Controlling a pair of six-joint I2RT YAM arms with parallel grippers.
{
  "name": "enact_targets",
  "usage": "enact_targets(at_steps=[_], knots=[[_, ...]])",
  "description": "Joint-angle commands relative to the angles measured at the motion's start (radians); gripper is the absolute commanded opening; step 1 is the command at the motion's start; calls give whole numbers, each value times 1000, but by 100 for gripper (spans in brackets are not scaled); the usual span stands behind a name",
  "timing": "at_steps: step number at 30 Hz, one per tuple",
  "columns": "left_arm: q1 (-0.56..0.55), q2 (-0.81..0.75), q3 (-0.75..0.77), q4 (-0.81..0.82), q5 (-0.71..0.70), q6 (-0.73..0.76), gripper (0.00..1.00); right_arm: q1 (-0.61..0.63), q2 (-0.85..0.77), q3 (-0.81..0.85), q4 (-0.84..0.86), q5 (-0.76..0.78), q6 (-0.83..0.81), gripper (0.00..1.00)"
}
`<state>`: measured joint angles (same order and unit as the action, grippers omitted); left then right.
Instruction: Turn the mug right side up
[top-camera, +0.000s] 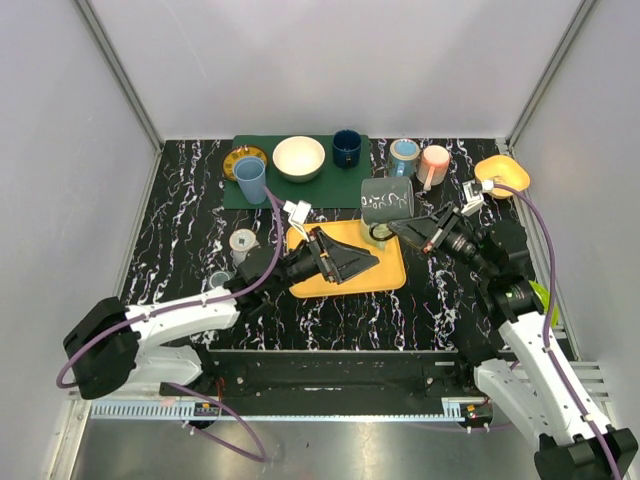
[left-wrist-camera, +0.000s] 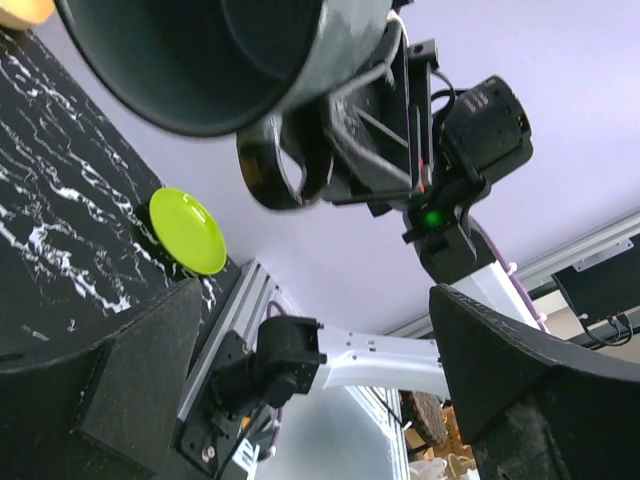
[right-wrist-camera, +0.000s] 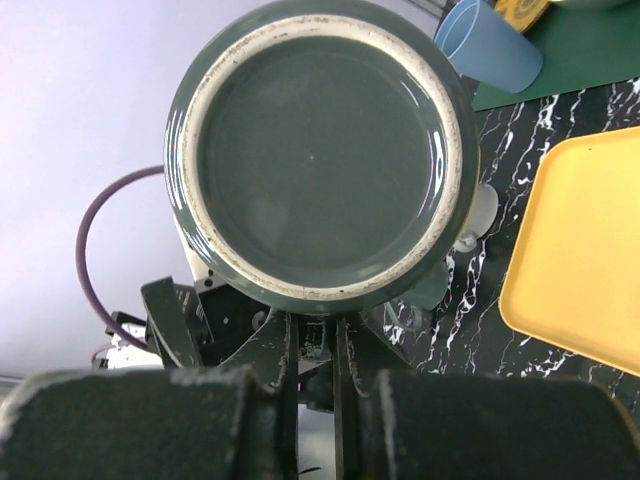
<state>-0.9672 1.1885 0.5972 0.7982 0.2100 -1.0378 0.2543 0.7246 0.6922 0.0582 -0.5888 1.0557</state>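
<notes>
Above tray (top-camera: 388, 279) right edge, mug (top-camera: 386, 198) aloft, apparently pinched by right end effector (top-camera: 398, 228); left end effector (top-camera: 350, 260) spread.

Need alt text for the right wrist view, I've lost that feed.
The round, unglazed-rimmed base of a dark grey ceramic mug fills the frame, facing the camera, held by the right gripper at bottom centre. At right are a light blue plastic cup, the black marbled table and a yellow plastic tray.

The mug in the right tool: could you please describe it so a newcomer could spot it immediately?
Find the yellow tray mid-table. At its far right corner is the mug, gripped by the right tool. It alone is dark grey and tipped sideways.
</notes>
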Motion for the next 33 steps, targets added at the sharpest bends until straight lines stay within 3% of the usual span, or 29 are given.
enact_targets(at_steps=[1,9,18,24,26,31,33], knots=[[-2,71,101,153,-8,-5,99,20,-31,17,141,-40,12,0],[4,148,165,189,-17,-43,97,37,-48,4,141,-86,-5,0],[61,250,194,360,65,-192,60,42,-74,-25,144,-120,-11,0],[70,252,208,380,74,-203,37,42,-77,-31,115,-135,-46,0],[74,247,213,381,77,-206,35,42,-82,-36,106,-143,-59,0],[88,229,220,363,88,-206,51,43,-97,-49,71,-146,-91,0],[90,227,227,365,91,-206,51,42,-102,-48,55,-146,-100,0]])
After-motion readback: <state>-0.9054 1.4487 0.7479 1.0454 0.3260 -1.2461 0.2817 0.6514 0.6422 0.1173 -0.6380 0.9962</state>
